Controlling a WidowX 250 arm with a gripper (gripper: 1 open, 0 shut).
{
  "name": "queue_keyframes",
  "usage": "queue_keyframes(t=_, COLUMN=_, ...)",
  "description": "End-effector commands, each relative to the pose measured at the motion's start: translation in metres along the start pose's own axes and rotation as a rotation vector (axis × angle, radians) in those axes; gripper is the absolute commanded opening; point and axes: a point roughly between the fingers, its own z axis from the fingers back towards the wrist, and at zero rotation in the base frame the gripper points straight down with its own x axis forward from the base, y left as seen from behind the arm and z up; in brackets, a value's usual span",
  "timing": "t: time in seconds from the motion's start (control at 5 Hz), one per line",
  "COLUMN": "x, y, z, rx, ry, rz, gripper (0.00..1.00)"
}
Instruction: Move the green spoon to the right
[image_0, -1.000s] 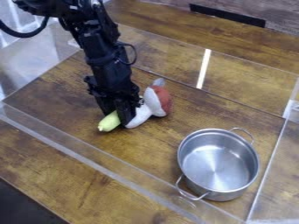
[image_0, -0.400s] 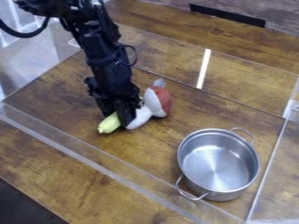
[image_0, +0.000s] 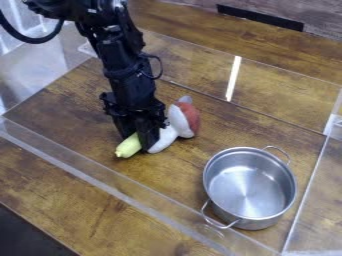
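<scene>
Since a second ago we are seeing the gripper (image_0: 138, 131), the green spoon (image_0: 130, 147) and the mushroom toy (image_0: 178, 122) all sitting slightly farther right on the wooden table (image_0: 80, 105). We are reading the gripper as closed on the spoon's upper part, though its fingers are hiding the contact. The spoon is lying left of the pot (image_0: 249, 187), slanting from lower left to upper right, handle end toward us.
</scene>
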Motion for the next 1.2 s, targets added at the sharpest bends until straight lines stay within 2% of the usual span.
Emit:
queue_keyframes(t=0.0, x=-0.0013, y=-0.0129, z=0.0013, rx=0.000, ry=0.027, rz=-0.035, gripper=0.00)
queue_keyframes(t=1.0, x=-0.0055, y=-0.0171, z=0.0013, rx=-0.021, ry=0.075, rz=-0.016, gripper=0.00)
